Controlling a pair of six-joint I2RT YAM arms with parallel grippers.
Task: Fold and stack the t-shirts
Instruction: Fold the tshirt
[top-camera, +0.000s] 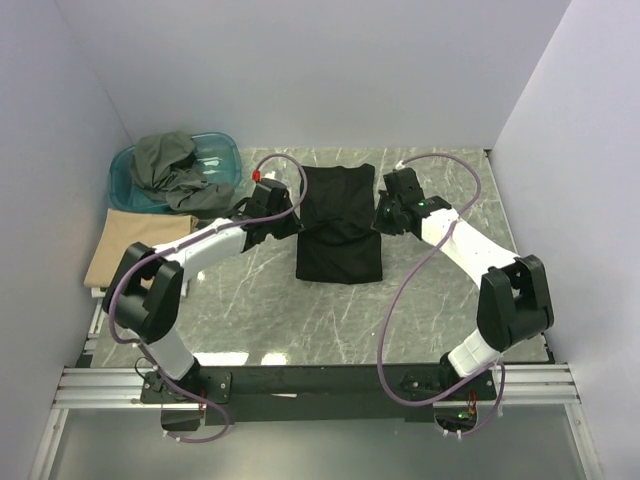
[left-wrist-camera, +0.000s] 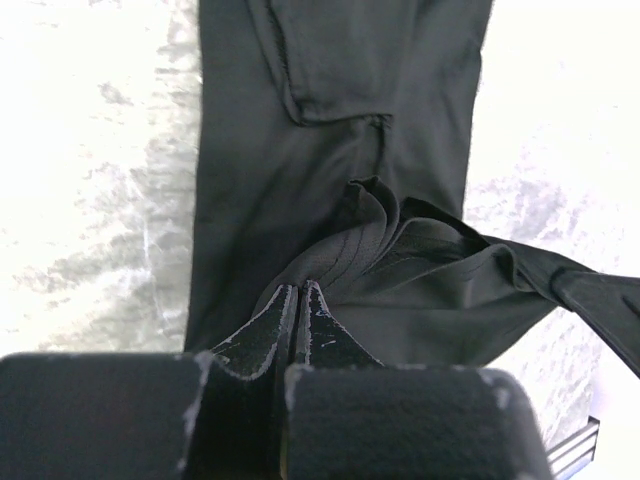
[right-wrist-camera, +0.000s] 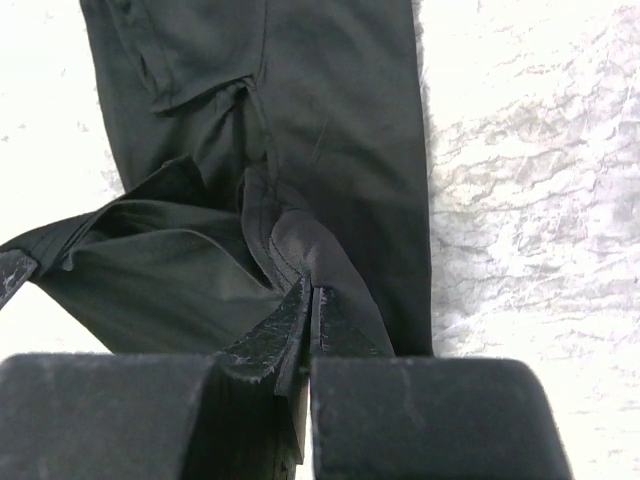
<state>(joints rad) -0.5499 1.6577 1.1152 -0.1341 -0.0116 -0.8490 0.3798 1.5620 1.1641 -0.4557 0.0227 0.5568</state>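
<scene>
We see the black t-shirt as matt, smooth cloth with stitched hems, and the tan t-shirt and grey-olive t-shirt at the left as equally matt cloth. We note the glossy, translucent teal plastic of the far-left tub and the smooth, faintly shiny marble-patterned table.

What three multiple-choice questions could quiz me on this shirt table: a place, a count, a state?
1. Where is the grey-olive shirt? A) in the teal tub B) on the floor C) on the wall
2. How many shirts show? A) one B) three C) five
3. The left gripper and right gripper are: A) both wide open B) both shut on the black shirt C) one open, one shut
Answers: A, it lies bunched in the tub; B, grey-olive, black and the tan shirt; B, each pinches black cloth.
</scene>
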